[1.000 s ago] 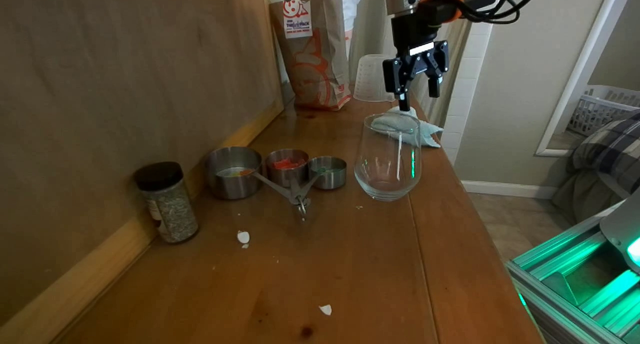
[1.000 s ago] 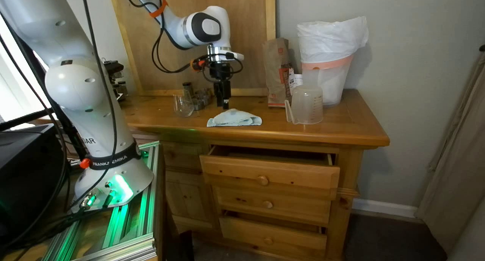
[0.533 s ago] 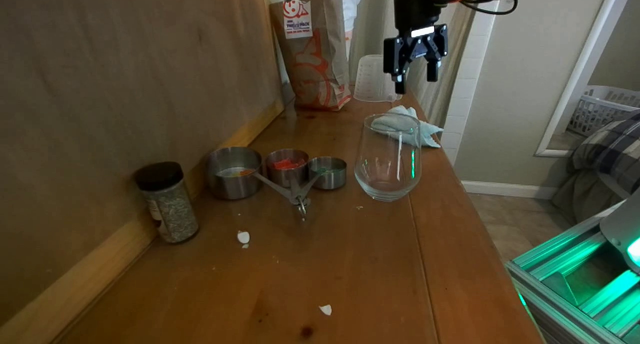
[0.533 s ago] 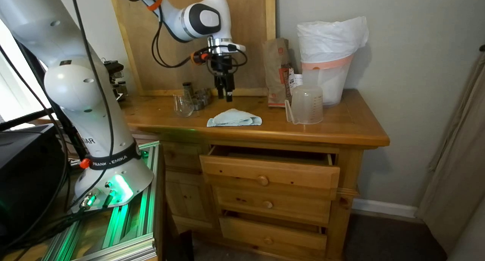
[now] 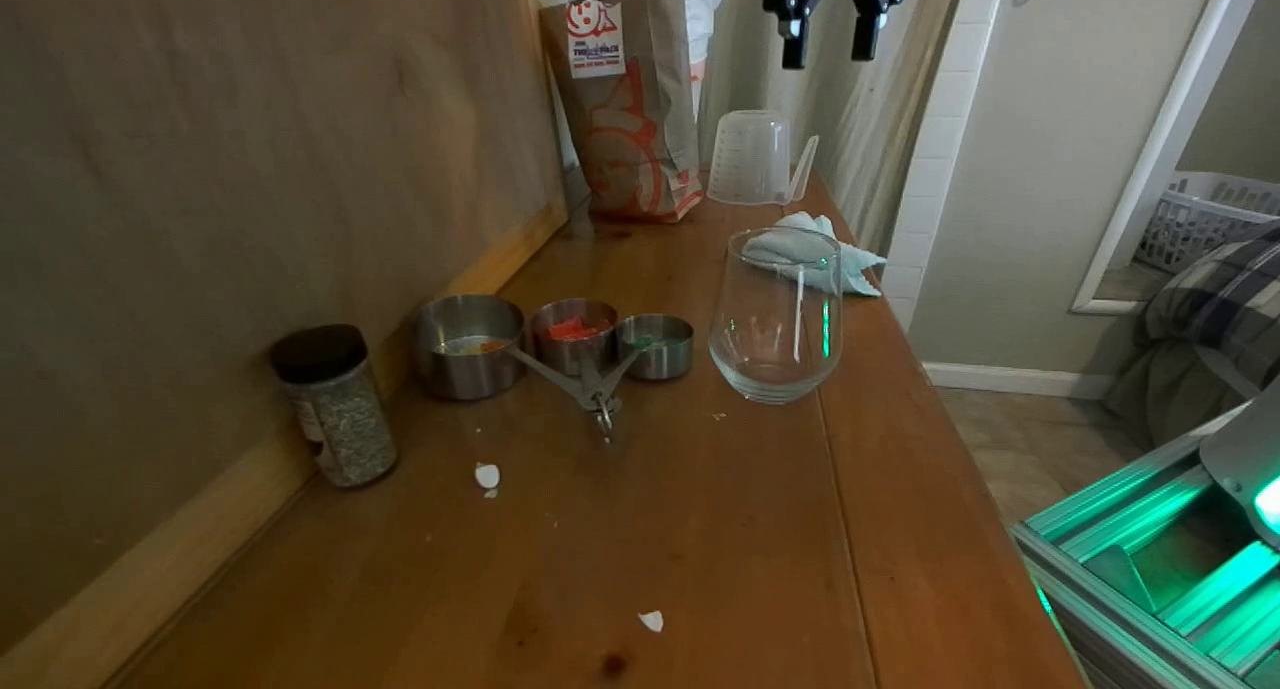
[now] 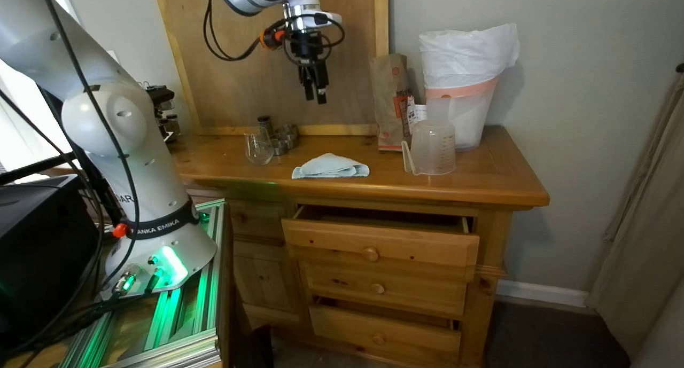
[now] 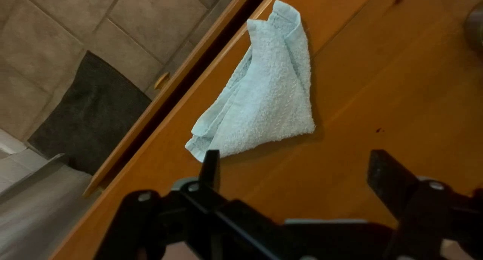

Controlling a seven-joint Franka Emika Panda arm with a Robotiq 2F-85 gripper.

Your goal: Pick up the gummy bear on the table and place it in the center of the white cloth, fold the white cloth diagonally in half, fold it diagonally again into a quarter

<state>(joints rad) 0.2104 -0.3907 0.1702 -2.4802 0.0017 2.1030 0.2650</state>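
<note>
The light blue cloth point(image 7: 268, 90) is lying folded on the table point(image 5: 750, 549), its long axis running along the drawer-side edge, a blunt corner pointing inward, while the gripper point(image 5: 828, 61) is hanging above, fingers point(image 7: 388, 177) apart (a black band point(image 6: 165, 226) is reading "ANKA EMIKA").

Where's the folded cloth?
In an exterior view, the folded cloth lies near the front edge of the table, between the glass at left and the plastic jug at right.
</note>
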